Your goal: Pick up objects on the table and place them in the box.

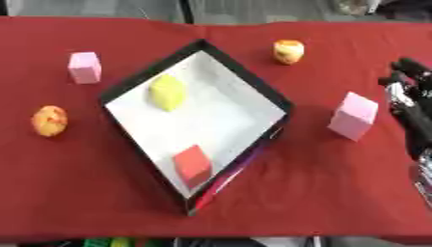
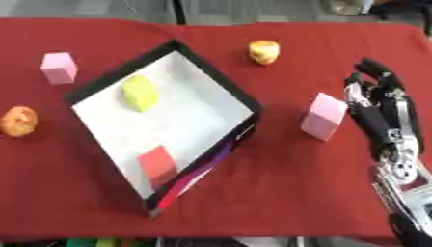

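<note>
Our right hand (image 2: 375, 103) sits on the right side of the red tabletop (image 2: 278, 193), fingers (image 2: 371, 67) stretched out and slightly apart, holding nothing. Left hand isn't in either view.

Nearest target is the pink block (image 2: 324, 116), just beside our right hand on its inner side, between the hand and the box (image 1: 268, 94). It stands upright and looks turned a bit relative to the table edge.

Already in the box: a yellow-green block (image 1: 168, 92) toward the far wall and a red cube (image 1: 192, 164) near the close corner. Left out on the cloth: a second pink block (image 1: 84, 67) far left, an orange-yellow round thing (image 1: 49, 120) on the left, and another one (image 1: 288, 51) beyond the box's far corner.

How we'd run this step:
- Slide the hand sideways toward the pink block, thumb on one flat face and fingers on the opposite one; match the block's rotation first so we don't pinch across corners.
- Close only once the block is between thumb and fingers, otherwise we probably shove it into the box wall.
- Lift clear of the black rim before crossing over.
- Drop into the bare white middle of the box, away from the two blocks inside.
</note>
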`<action>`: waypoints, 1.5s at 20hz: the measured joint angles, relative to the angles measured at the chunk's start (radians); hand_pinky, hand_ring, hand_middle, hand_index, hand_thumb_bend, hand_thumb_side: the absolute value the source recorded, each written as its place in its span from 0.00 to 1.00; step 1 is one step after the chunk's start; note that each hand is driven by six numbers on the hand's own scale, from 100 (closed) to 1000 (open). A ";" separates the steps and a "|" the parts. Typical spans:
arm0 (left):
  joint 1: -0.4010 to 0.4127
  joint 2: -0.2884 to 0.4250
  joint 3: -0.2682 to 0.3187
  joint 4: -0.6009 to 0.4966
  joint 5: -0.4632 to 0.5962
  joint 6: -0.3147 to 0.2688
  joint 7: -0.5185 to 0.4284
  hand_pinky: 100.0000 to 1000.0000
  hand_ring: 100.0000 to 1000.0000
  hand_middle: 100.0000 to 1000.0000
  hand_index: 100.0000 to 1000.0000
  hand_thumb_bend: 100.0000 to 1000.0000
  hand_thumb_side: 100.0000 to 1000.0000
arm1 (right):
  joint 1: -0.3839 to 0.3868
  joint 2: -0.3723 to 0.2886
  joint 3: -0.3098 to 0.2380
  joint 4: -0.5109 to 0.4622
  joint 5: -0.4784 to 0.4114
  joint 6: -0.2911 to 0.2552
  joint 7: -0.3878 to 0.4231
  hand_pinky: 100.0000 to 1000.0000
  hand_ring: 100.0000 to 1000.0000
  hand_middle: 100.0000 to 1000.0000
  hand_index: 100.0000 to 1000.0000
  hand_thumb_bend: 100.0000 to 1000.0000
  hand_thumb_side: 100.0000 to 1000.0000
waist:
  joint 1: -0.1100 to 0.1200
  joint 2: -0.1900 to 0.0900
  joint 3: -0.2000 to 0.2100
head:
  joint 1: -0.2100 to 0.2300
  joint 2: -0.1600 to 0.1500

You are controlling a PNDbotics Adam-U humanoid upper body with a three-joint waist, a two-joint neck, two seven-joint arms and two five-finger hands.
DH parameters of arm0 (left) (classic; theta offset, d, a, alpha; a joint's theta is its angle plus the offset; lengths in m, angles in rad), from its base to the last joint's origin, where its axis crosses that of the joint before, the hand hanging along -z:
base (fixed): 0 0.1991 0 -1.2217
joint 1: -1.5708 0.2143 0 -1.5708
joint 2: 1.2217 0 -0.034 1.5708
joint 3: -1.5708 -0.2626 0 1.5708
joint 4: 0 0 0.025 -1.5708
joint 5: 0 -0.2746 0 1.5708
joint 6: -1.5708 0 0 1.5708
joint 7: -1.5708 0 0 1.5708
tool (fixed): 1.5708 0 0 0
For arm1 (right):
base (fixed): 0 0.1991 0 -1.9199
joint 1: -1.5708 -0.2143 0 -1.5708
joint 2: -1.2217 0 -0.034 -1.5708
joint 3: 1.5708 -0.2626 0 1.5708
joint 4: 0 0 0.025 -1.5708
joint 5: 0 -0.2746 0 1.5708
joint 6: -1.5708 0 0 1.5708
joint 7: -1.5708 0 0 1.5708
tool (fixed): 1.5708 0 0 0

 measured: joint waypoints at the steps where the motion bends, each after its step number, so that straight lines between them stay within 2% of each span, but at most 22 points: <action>1: 0.000 0.000 0.000 0.000 0.000 0.000 0.000 0.69 0.74 0.80 0.85 0.17 0.80 | 0.000 -0.001 0.000 0.000 0.000 0.000 0.000 0.97 0.71 0.78 0.83 0.00 0.22 | 0.000 0.000 0.000 | 0.000 0.000; 8: 0.001 0.000 0.000 0.000 0.000 0.000 0.000 0.69 0.74 0.80 0.85 0.16 0.80 | 0.001 -0.013 0.000 -0.003 0.000 0.001 0.001 0.97 0.71 0.79 0.83 0.00 0.22 | -0.001 0.000 0.000 | 0.000 0.000; 12: 0.005 0.000 0.000 0.000 0.000 0.000 0.000 0.69 0.74 0.80 0.85 0.16 0.80 | 0.022 -0.058 0.010 -0.026 -0.008 0.024 0.014 0.96 0.72 0.79 0.83 0.00 0.22 | -0.006 -0.001 -0.001 | 0.000 0.000; 13: 0.008 0.001 0.000 0.000 -0.001 0.000 0.000 0.69 0.74 0.80 0.85 0.16 0.80 | 0.033 -0.082 0.014 -0.040 -0.011 0.035 0.018 0.96 0.72 0.79 0.84 0.00 0.30 | -0.008 -0.001 -0.001 | 0.000 0.000; 14: 0.010 0.001 0.000 0.001 -0.001 0.001 0.000 0.69 0.74 0.80 0.85 0.16 0.81 | 0.044 -0.108 0.018 -0.058 -0.015 0.049 0.021 0.96 0.73 0.80 0.84 0.00 0.22 | -0.009 -0.002 -0.002 | 0.000 0.001; 17: 0.010 0.002 0.000 0.002 -0.004 0.001 0.001 0.69 0.74 0.80 0.85 0.16 0.80 | 0.082 -0.203 0.028 -0.131 -0.021 0.109 0.032 0.96 0.74 0.81 0.85 0.00 0.26 | -0.014 -0.003 -0.004 | 0.000 0.001; 18: 0.011 0.002 0.000 0.003 -0.005 0.001 0.001 0.69 0.74 0.80 0.85 0.16 0.80 | 0.094 -0.236 0.032 -0.157 -0.022 0.135 0.037 0.95 0.75 0.81 0.86 0.05 0.29 | -0.016 -0.004 -0.004 | 0.000 0.001; 19: 0.011 0.005 0.000 0.004 -0.005 0.001 0.001 0.69 0.74 0.80 0.85 0.16 0.80 | 0.104 -0.271 0.036 -0.177 -0.023 0.159 0.046 0.95 0.75 0.81 0.86 0.03 0.26 | -0.017 -0.004 -0.004 | 0.000 0.001; 21: 0.012 0.010 0.000 0.006 -0.008 0.001 0.001 0.69 0.74 0.80 0.85 0.16 0.80 | 0.115 -0.342 0.040 -0.203 -0.022 0.200 0.072 0.95 0.75 0.81 0.86 0.04 0.25 | -0.017 -0.004 -0.004 | 0.000 0.001; 26: 0.012 0.010 0.000 0.006 -0.009 0.001 0.000 0.69 0.74 0.80 0.85 0.16 0.81 | 0.119 -0.496 0.043 -0.216 0.007 0.260 0.174 0.93 0.76 0.80 0.86 0.06 0.27 | -0.017 -0.004 -0.006 | -0.003 0.001; 30: 0.013 0.010 -0.001 0.006 -0.010 0.004 -0.003 0.69 0.74 0.80 0.85 0.15 0.81 | 0.102 -0.587 0.043 -0.217 0.053 0.296 0.279 0.92 0.77 0.80 0.87 0.08 0.29 | -0.017 -0.004 -0.006 | -0.006 0.001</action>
